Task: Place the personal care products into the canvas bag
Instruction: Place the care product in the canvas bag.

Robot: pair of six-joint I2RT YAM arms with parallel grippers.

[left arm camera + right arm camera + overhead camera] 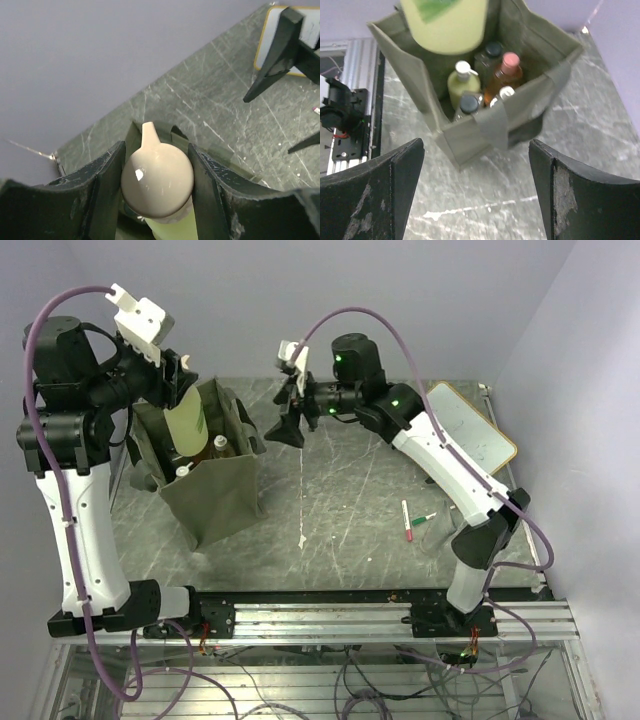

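My left gripper (180, 380) is shut on a pale yellow-green bottle (186, 420) and holds it upright over the open top of the olive canvas bag (220, 495). In the left wrist view the bottle's beige cap (157, 182) sits between my fingers (107, 195). The right wrist view shows the bag (470, 135) with several bottles inside: a light green one (462, 82), an orange one (505, 75) and black-capped ones (493, 50). The held bottle's base (447, 25) hangs above them. My right gripper (288, 412) is open and empty, in the air just right of the bag.
A white wood-framed whiteboard (470, 425) lies at the back right. A red marker (406, 520) and a green marker (424, 518) lie on the table right of centre. The metal rail (330, 620) runs along the near edge.
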